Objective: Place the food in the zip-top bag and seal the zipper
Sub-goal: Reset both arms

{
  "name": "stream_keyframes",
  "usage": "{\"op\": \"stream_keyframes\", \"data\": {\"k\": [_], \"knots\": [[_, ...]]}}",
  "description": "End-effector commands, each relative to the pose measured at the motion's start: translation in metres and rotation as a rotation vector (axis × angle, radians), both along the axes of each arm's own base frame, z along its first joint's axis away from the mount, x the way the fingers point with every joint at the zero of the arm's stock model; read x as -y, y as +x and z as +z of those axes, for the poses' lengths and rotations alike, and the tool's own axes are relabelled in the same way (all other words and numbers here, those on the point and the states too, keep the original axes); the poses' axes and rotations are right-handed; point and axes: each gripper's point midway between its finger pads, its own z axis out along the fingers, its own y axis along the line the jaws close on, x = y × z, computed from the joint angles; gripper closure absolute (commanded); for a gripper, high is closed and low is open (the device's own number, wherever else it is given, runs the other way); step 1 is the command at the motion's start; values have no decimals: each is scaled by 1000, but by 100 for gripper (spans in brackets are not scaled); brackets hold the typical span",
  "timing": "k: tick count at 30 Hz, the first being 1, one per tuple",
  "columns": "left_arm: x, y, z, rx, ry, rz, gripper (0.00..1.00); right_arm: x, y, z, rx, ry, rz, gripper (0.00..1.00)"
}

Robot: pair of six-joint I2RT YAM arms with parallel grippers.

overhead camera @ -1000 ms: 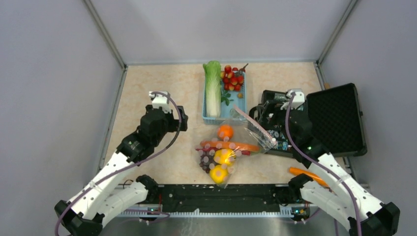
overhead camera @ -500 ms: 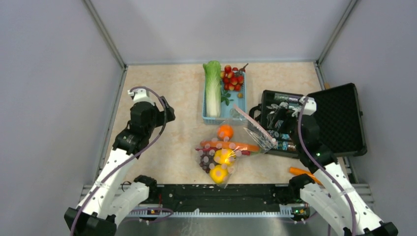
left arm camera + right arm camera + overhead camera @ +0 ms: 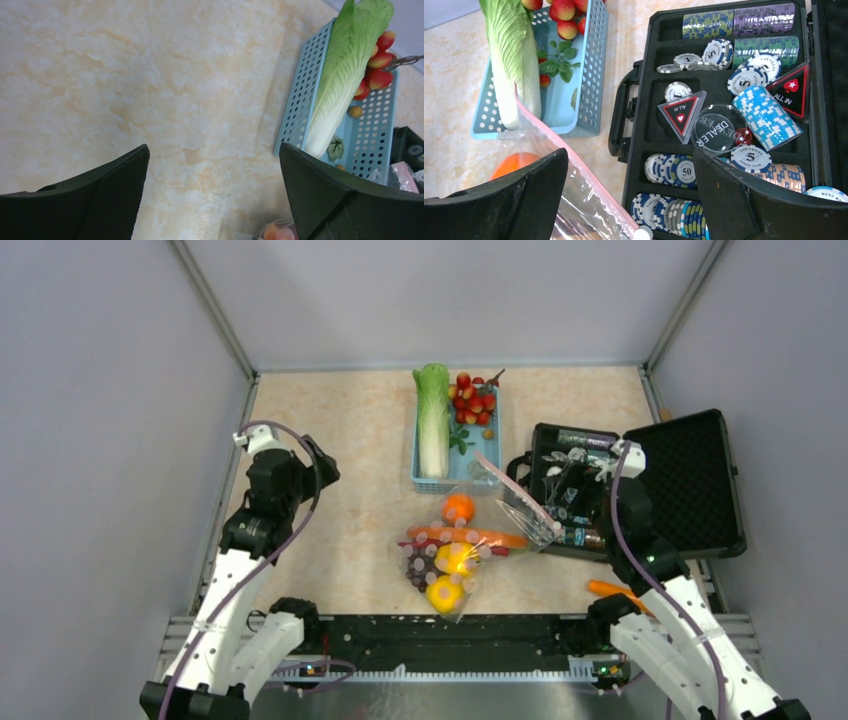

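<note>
Since the earlier frames the left arm has drawn back toward the left wall and the right arm toward the black case point(image 3: 690, 480); the zip-top bag point(image 3: 505, 508) and the food have not shifted. The table point(image 3: 340, 420) is pale marbled beige, closed in by plain grey walls point(image 3: 450, 300). The left gripper point(image 3: 213, 146) is spread wide over bare tabletop, well apart from the bag. The right gripper point(image 3: 630, 150) is spread too, above the case's poker chips point(image 3: 764, 117), with the zipper point(image 3: 574, 170) just beside its left finger. An orange point(image 3: 459, 507), a long orange piece point(image 3: 470, 536), grapes point(image 3: 415, 565) and yellow fruits point(image 3: 445, 592) lie within the bag's outline at mid-table. Cabbage point(image 3: 433, 420) and cherry tomatoes point(image 3: 472, 398) sit in the blue basket point(image 3: 300, 100).
</note>
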Motion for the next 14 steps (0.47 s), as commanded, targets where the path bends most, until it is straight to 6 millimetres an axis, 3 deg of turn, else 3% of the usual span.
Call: {"op": "stream_keyframes", "data": {"k": [1, 14], "knots": [[-10, -2, 16, 63, -45, 88, 1, -3, 0, 12, 36, 41, 10, 8], [-19, -3, 17, 49, 18, 105, 1, -3, 3, 31, 104, 71, -3, 8]]}}
